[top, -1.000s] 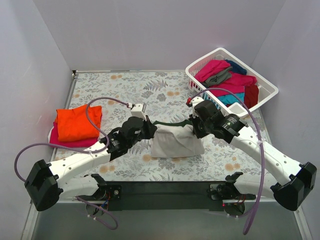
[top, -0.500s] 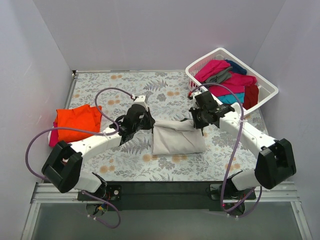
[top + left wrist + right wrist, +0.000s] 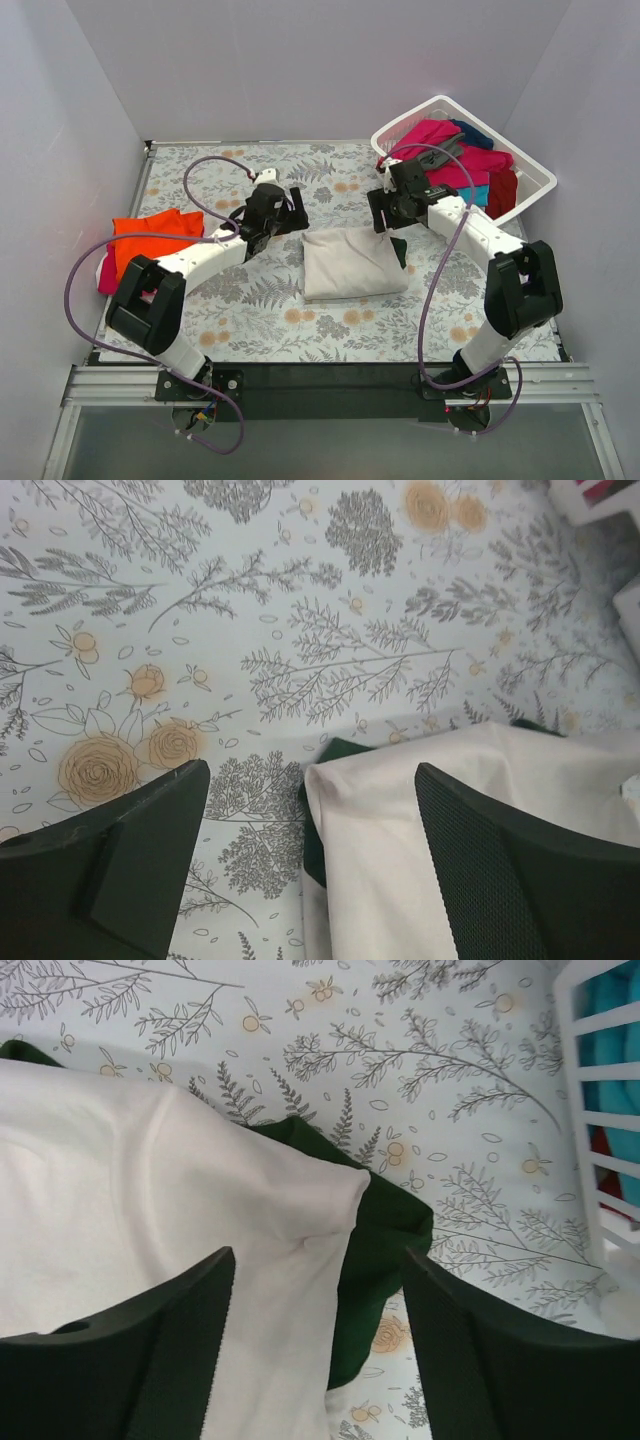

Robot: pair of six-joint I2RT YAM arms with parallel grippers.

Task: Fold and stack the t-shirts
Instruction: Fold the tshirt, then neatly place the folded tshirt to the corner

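Note:
A cream-white t-shirt [image 3: 352, 262] with dark green sleeves lies folded into a flat rectangle in the middle of the table. My left gripper [image 3: 291, 211] hovers open over its far left corner, nothing between the fingers. My right gripper [image 3: 384, 222] is open above the far right corner. In the left wrist view the cream cloth [image 3: 400, 820] and a green edge [image 3: 315, 830] lie below the open left gripper [image 3: 310, 780]. In the right wrist view the cream panel [image 3: 150, 1180] and green sleeve [image 3: 385, 1250] lie under the open right gripper [image 3: 318, 1260]. A folded orange t-shirt [image 3: 150, 240] rests on a magenta one [image 3: 104, 276] at the left.
A white slatted basket [image 3: 535, 181] at the back right holds several loose t-shirts [image 3: 440, 140] in magenta, grey, teal, dark red and navy. Its wall [image 3: 590, 1160] is close to the right gripper. The grey floral table cover [image 3: 250, 320] spreads underneath. Purple cables loop over both arms.
Both grippers carried the held shirt edge toward the far side, laid it flat, then opened and let go. The shirt now lies flat instead of hanging between them.

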